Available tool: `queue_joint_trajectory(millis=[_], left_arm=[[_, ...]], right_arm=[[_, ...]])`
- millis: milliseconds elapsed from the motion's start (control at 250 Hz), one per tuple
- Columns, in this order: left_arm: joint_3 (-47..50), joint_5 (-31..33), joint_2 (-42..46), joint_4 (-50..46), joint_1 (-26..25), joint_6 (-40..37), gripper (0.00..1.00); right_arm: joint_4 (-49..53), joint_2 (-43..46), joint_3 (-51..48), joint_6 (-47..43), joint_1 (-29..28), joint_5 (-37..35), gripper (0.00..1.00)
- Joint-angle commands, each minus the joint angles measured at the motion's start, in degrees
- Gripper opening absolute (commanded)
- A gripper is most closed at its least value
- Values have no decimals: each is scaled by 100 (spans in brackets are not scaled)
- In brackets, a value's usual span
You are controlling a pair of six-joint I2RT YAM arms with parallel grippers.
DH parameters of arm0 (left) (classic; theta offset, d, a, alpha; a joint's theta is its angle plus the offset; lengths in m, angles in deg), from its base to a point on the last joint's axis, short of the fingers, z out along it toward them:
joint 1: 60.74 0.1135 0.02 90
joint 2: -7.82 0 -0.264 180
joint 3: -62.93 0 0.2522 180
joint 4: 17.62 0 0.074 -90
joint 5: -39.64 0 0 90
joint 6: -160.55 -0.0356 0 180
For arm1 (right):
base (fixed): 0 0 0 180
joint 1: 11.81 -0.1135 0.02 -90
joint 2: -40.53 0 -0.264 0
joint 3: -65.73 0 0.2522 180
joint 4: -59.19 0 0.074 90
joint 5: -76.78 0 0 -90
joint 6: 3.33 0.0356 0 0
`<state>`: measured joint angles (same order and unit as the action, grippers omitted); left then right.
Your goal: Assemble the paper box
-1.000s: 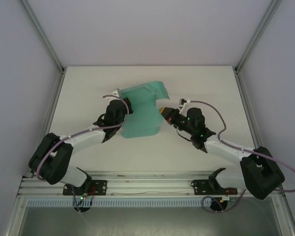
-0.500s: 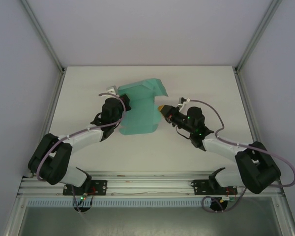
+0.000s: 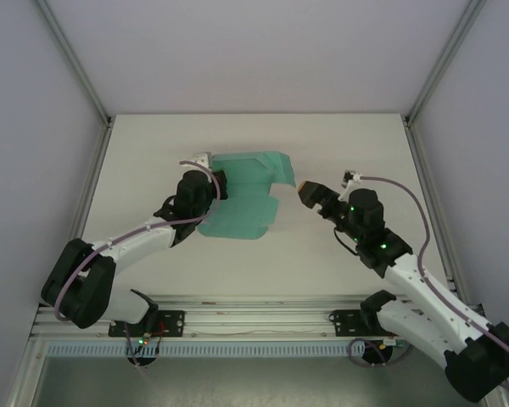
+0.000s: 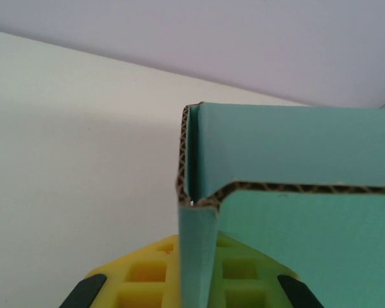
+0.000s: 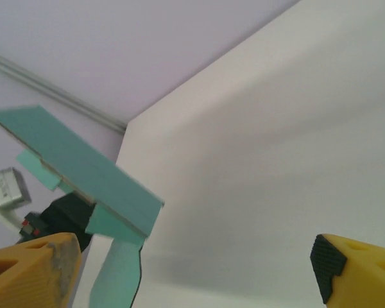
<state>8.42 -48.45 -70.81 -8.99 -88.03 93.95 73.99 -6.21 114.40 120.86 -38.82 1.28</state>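
**Right arm backed off the box; left kept its hold**

Top external: Since half a second before, the right gripper [image 3: 309,193] had pulled away from the right edge of the paper box [image 3: 242,202] and stood near it, no longer touching. The box had turned a little and sat left of centre on the white table [image 3: 365,144], with one flap raised at its far right corner. The left gripper [image 3: 214,181] was at the box's left edge.

Left wrist: The left gripper [image 4: 194,285] was closed on an upright flap of the paper box [image 4: 295,224], with the yellow pads [image 4: 138,279] pressed to either side of it. The cut edge showed corrugated flutes.

Right wrist: The right gripper [image 5: 192,273] was spread wide with nothing between its fingertips [image 5: 32,266]. The paper box [image 5: 83,167] hung at the left, well clear of them.

Handling, as a judgement: light card, stiff across the panels, giving way at the creases, likely to crush or dent under a hard pinch. Best gripped at a free flap edge close to a fold line, with one side pinned while the other is folded.
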Motion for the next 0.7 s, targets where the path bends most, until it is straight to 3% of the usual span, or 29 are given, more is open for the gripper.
queue_joint_trajectory(millis=[0, 104, 392, 516, 696], left_arm=[[2, -90, 20, -223, -5, -386, 0], [-38, -219, -53, -288, -9, -437, 0], [-229, -401, -377, -444, -7, -505, 0], [-287, -427, -463, -480, -5, -540, 0], [-359, -545, -556, -446, -13, -511, 0]], right_arm=[[576, -19, 163, -714, 497, 137, 97], [559, -389, 315, -1227, 935, 559, 98], [70, -1642, 814, -3113, 1004, 2277, 76], [-116, -1957, 932, -3313, 995, 3005, 67], [-78, -2565, 1265, -3269, 846, 3501, 54]])
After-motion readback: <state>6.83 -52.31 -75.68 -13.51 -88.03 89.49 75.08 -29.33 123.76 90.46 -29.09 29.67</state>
